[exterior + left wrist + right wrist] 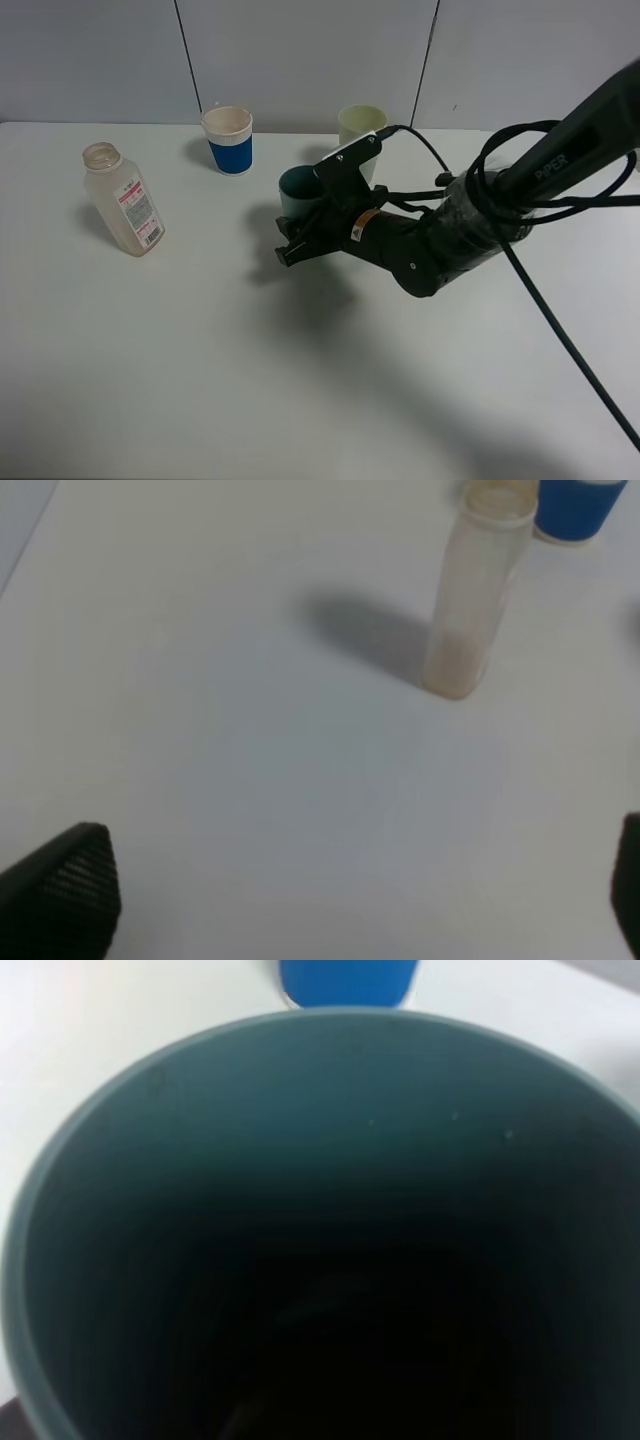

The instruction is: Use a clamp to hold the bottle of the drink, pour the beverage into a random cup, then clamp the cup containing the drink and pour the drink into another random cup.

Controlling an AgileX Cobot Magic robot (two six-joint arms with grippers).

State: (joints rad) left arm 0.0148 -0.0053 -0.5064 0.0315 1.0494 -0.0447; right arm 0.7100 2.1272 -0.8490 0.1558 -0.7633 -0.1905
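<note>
The bottle stands upright and uncapped at the table's left, with a trace of pale brown beverage at its base. My left gripper hovers open over bare table short of the bottle, holding nothing. The teal-green cup sits at the tip of my right gripper, whose jaws are shut on the cup's near wall. The right wrist view looks straight into the cup's dark inside, where no liquid can be made out. The pale yellow-green cup stands just behind the right arm.
A white paper cup with a blue band stands at the back between the bottle and the teal cup. A black cable trails from the right arm across the table's right side.
</note>
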